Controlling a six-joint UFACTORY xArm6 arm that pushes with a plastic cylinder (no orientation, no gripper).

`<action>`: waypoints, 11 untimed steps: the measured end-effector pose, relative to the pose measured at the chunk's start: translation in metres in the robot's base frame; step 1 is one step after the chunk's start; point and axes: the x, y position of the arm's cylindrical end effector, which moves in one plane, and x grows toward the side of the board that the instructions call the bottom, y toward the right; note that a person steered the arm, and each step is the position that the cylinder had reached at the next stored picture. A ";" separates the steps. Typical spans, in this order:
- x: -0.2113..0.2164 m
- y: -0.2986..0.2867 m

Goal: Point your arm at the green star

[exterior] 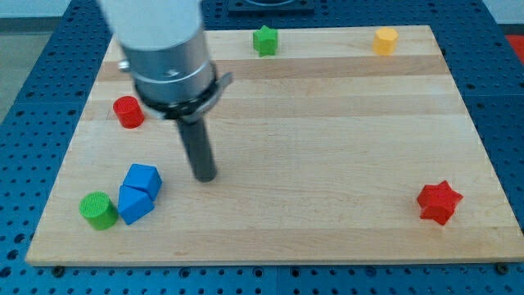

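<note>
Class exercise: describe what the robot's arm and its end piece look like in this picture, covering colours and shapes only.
A thick pale grey cylinder narrows into a darker metallic ring section. Below it hangs a straight, dark grey round rod, ending at my tip. No cables or markings show.

A: Which parts are cut off?
B: The arm (pixel 160 49) runs out past the view's top edge; only its lower housing shows.
A: And hidden?
B: The housing covers part of the wooden board (pixel 327 139) near the red cylinder (pixel 128 111).
</note>
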 end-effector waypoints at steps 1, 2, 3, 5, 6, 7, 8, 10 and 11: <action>-0.033 0.034; -0.072 0.050; -0.106 0.057; -0.167 0.079; -0.195 0.105; -0.221 0.126; -0.248 0.141; -0.301 0.142; -0.308 0.117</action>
